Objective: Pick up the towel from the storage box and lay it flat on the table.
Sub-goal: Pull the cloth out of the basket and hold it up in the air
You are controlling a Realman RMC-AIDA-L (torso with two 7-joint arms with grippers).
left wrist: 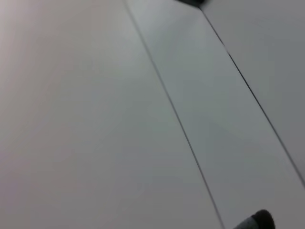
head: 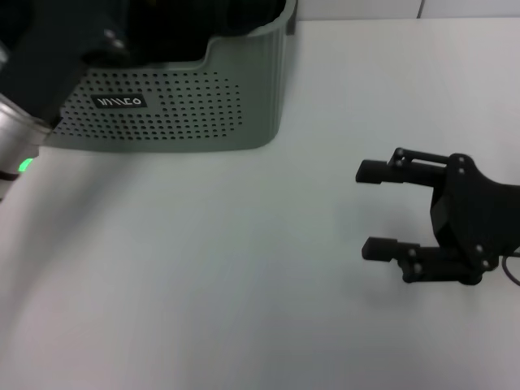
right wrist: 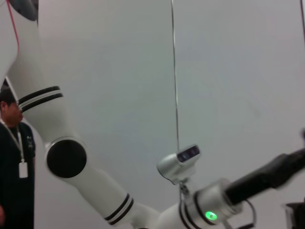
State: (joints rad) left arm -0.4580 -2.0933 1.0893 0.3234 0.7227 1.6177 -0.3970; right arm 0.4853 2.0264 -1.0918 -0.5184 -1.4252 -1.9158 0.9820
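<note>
The table (head: 203,268) lies bare, no towel laid out, so the job looks barely begun. The storage box (head: 179,114) sits at the far left, its inside dark; I can't spot the towel. The left arm (head: 32,73) reaches over it, fingers hidden. The right gripper (head: 375,210) hovers, fingers spread, holding nothing.

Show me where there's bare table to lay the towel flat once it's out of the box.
The widest bare patch of table lies in front of the storage box, between the left arm and the open right gripper. The strip between the box's corner and the right gripper is narrower.
</note>
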